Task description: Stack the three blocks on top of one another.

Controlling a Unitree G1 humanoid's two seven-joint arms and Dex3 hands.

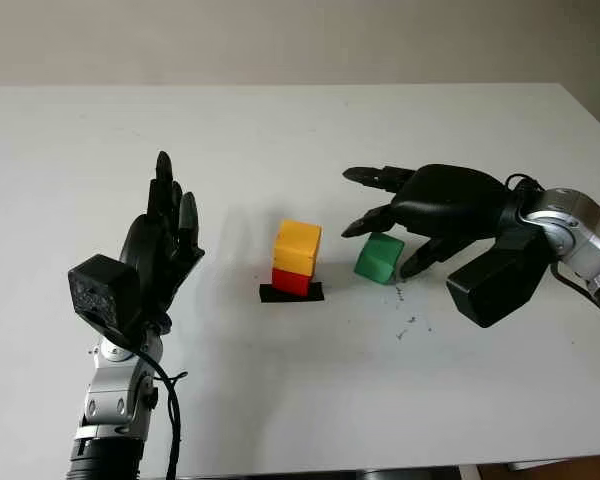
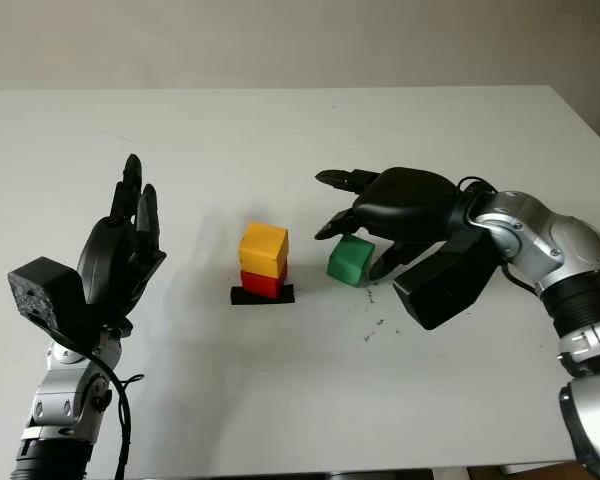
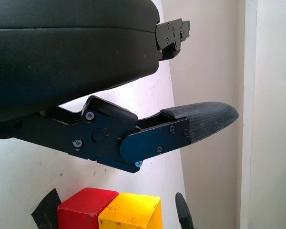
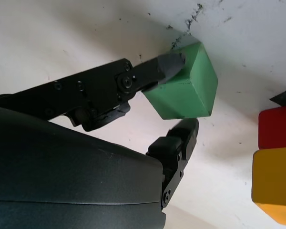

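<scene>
A yellow block (image 1: 298, 246) sits on a red block (image 1: 291, 282), and the pair stands on a black tape mark (image 1: 315, 293) at the table's middle. Just to their right a green block (image 1: 379, 258) lies on the table, slightly tilted. My right hand (image 1: 381, 243) arches over it, open, with fingers on either side. In the right wrist view one fingertip (image 4: 172, 63) touches the green block (image 4: 186, 88), while the other finger (image 4: 182, 138) stays a little apart. My left hand (image 1: 166, 222) stands upright, open, left of the stack, and holds nothing.
The white table (image 1: 280, 130) stretches wide behind the blocks. Small dark specks (image 1: 410, 322) mark the surface in front of the green block. The table's front edge runs close to both forearms.
</scene>
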